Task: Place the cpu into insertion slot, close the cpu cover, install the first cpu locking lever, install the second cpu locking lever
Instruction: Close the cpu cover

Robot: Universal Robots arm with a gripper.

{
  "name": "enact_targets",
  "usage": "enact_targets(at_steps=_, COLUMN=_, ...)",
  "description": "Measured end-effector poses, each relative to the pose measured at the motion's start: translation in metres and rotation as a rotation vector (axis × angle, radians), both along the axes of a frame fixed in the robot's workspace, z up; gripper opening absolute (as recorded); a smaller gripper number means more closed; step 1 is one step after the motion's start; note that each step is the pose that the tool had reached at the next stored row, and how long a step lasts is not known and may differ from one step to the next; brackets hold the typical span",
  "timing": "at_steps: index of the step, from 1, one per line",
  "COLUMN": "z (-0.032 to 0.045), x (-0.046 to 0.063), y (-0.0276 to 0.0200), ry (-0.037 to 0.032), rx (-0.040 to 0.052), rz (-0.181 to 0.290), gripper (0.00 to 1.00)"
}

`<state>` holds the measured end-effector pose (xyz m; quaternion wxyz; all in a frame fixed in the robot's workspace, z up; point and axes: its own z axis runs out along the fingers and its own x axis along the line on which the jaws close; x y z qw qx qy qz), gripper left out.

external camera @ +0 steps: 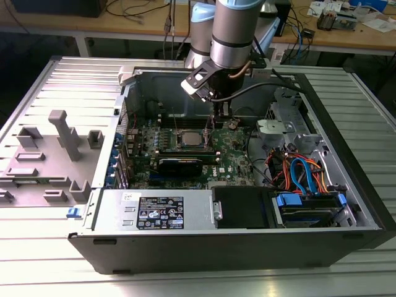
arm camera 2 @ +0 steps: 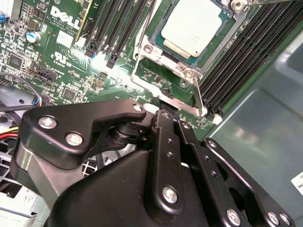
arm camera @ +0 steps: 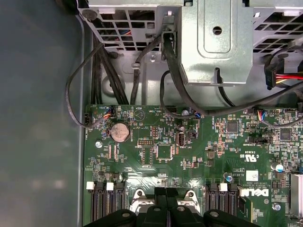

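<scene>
The cpu point(arm camera 2: 194, 23) lies flat in the insertion slot point(external camera: 193, 138), its silver top showing. The cpu cover point(arm camera 2: 218, 42) stands open at the socket's edge as a silvery frame. A thin metal locking lever point(arm camera 2: 198, 97) runs along the socket's edge, and its end stands up beside the memory slots. My gripper point(arm camera 2: 168, 113) hangs just off that edge of the socket, fingers together, tips at the raised cover's edge. I cannot tell whether anything is clamped between them. In the exterior view the gripper point(external camera: 212, 130) reaches down beside the socket on that view's right. The first wrist view has the gripper point(arm camera: 166, 193) over the socket.
Long black memory slots point(arm camera 2: 236, 61) flank the socket. A black graphics card point(external camera: 179, 164) lies just in front of it. Drive cage point(external camera: 284, 117), coloured cables point(external camera: 300, 170) and the power supply point(external camera: 158, 210) crowd the case. A grey fixture tray point(external camera: 55, 154) lies outside.
</scene>
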<state>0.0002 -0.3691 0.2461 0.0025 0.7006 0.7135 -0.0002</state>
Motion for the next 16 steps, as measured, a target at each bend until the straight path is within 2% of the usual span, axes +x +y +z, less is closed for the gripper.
enact_targets(at_steps=16, z=0.0, x=-0.0042, y=0.0, ry=0.0, rx=0.0, rz=0.0, gripper=0.11)
